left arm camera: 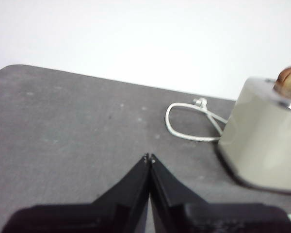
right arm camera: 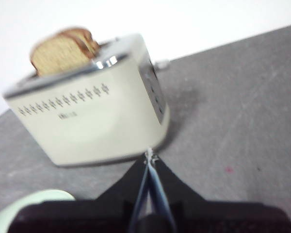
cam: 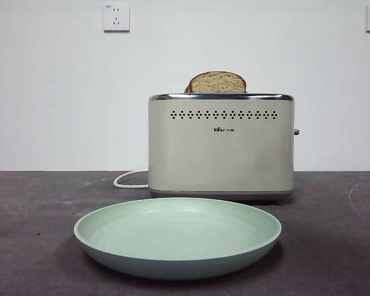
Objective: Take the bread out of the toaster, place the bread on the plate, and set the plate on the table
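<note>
Left gripper (left arm camera: pixel 149 158) waits pressed together with the toaster (left arm camera: pixel 262 141) off to its side, right gripper (right arm camera: pixel 150 156) pinched tight just short of the toaster, and the bread (right arm camera: pixel 56 56) stands proud of the slot ahead, likely light and crumbly, best nipped gently by its exposed domed crust.

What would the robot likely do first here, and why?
Probably the right gripper should rise toward the bread: the slice still stands in the toaster, the plate lies bare before it, and both grippers are shut, away from it.
</note>
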Tool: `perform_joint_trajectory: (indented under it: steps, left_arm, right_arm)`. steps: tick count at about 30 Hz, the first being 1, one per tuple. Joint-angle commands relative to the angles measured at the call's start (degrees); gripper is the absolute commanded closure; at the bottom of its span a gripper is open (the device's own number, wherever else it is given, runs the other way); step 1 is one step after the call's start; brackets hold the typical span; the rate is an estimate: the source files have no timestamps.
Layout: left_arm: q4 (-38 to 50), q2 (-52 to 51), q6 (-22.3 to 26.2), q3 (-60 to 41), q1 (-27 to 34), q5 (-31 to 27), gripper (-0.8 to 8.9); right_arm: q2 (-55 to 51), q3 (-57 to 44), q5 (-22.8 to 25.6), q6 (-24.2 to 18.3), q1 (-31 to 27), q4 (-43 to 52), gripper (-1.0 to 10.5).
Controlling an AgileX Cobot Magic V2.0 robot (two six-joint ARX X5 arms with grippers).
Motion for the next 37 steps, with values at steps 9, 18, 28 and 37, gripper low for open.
perform_joint_trajectory:
  steps: [9, 18, 28, 37]
  left_arm:
    - [-10.9, 11.7, -0.4, 18.0, 0.2, 9.1, 8.21]
    - [-24.3, 21.1, 5.9, 31.0, 0.2, 20.5, 8.21]
    - [-28.8, 22.9, 7.6, 35.8, 0.1, 25.9, 8.21]
    - [-28.7, 22.9, 6.6, 35.8, 0.1, 25.9, 3.07]
  right_arm:
    - [19.8, 24.0, -8.4, -7.8, 1.1, -16.6, 9.6]
    - [34.1, 43.3, -16.4, -17.7, 2.6, -37.3, 9.6]
    - [37.3, 48.4, -20.2, -22.1, 3.8, -45.6, 9.6]
    - [37.3, 48.4, -20.1, -21.3, 3.8, -45.5, 4.1]
